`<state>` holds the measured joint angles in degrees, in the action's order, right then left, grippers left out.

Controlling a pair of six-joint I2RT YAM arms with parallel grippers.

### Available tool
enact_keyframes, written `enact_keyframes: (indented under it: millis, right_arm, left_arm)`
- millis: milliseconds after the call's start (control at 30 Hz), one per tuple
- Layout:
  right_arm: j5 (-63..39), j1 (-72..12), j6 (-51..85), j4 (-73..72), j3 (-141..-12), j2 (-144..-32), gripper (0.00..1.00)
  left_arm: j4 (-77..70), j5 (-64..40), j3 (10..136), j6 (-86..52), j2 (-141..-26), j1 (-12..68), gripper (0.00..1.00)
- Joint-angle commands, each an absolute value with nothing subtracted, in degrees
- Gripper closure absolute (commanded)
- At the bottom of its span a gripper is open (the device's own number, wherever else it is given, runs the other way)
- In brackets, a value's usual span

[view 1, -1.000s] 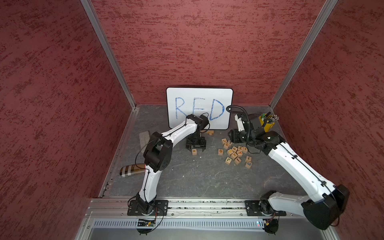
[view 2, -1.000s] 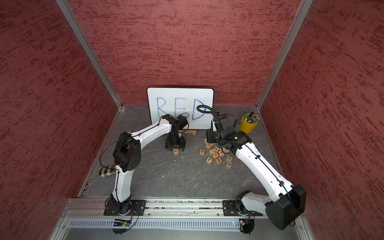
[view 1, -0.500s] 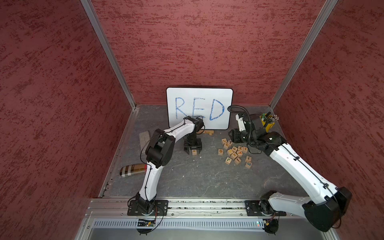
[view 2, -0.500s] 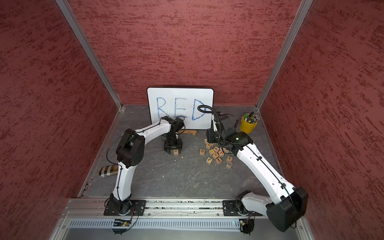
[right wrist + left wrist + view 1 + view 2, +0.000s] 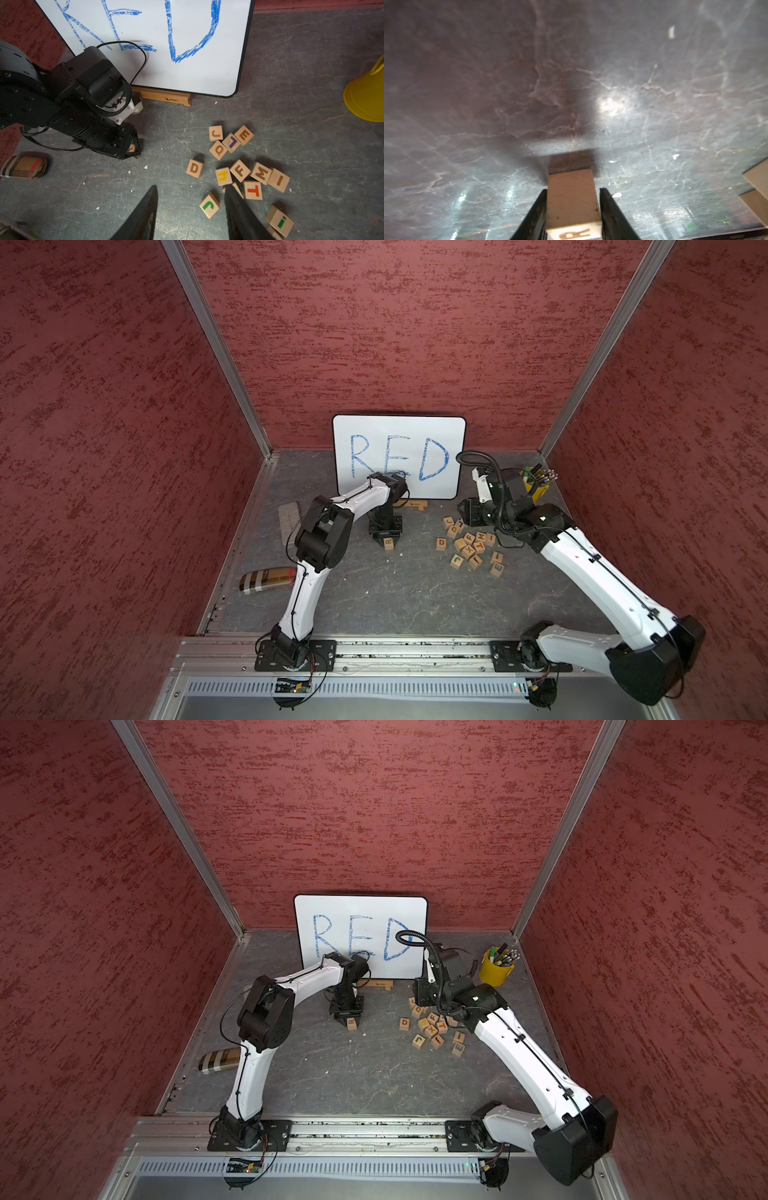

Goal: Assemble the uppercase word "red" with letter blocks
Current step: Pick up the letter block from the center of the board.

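My left gripper (image 5: 572, 189) is shut on the R block (image 5: 572, 199), a light-wood cube with an orange R on the face nearest the camera. The cube is down at the grey floor. In both top views the R block (image 5: 388, 542) (image 5: 351, 1023) shows under the left gripper (image 5: 386, 536), in front of the whiteboard. The D block (image 5: 194, 168) (image 5: 441, 544) lies alone, left of the pile. The orange E block (image 5: 244, 135) lies at the pile's far edge. My right gripper (image 5: 191, 187) hangs open above the floor, over the pile's left edge, holding nothing.
A pile of other letter blocks (image 5: 471, 549) includes a blue E (image 5: 497, 569). The whiteboard (image 5: 399, 456) with RED written on it stands on a wooden rail (image 5: 166, 97). A yellow pen cup (image 5: 495, 971) stands at the back right. A striped case (image 5: 268, 580) and a grey strip (image 5: 289, 516) lie at the left.
The left gripper has closed on the R block, and the left arm's elbow has moved slightly right. The right arm has barely moved.
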<state>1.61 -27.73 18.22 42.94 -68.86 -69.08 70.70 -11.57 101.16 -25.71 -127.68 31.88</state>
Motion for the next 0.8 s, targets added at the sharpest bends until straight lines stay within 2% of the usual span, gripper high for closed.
enact_keyframes:
  millis: [0, 133, 267, 533, 767]
  right_arm:
    - [2.4, -27.4, 18.7, 43.1, -68.0, -67.8, 0.47]
    - [2.4, -27.4, 18.6, 42.9, -67.4, -67.6, 0.47]
    - [2.3, -27.4, 18.5, 42.6, -67.2, -67.7, 0.47]
    - [2.5, -27.4, 18.3, 42.5, -66.6, -67.1, 0.47]
    - [2.3, -27.4, 17.9, 42.3, -66.7, -67.3, 0.47]
  left_arm:
    - [69.9, -10.8, 102.1, -24.7, -128.6, 31.9, 0.67]
    - [69.8, -9.0, 101.2, -23.2, -127.9, 32.2, 0.67]
    - [70.2, -8.9, 100.8, -20.4, -128.0, 31.9, 0.82]
    - [68.1, -2.1, 99.8, -10.5, -126.4, 30.9, 0.84]
    - [64.5, -5.1, 97.1, 4.2, -123.5, 28.0, 0.85]
